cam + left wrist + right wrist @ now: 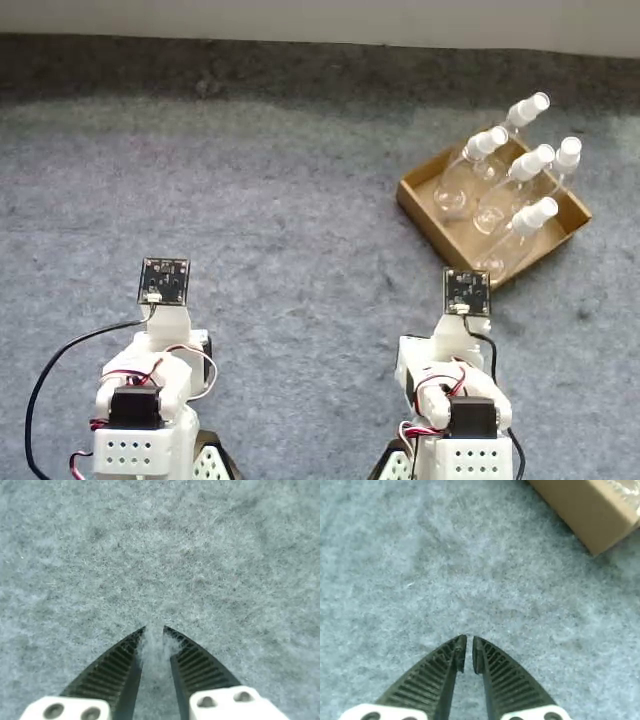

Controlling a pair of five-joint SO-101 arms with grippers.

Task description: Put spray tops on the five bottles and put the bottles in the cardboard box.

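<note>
Several clear bottles point(455, 182) with white spray tops point(487, 141) stand side by side in the cardboard box point(418, 201) at the right rear of the table. One bottle point(512, 237) stands nearest the box's front corner. My left gripper point(154, 628) hovers over bare grey carpet at the front left, shut but for a narrow slit, holding nothing. My right gripper point(470, 637) is shut and empty just in front of the box, whose brown wall point(590, 510) lies a short way beyond its tips.
Grey felt carpet point(280, 220) covers the table. Both arms are folded back at the front edge, the left arm point(163, 283) and the right arm point(467, 292). A pale wall strip runs along the far edge.
</note>
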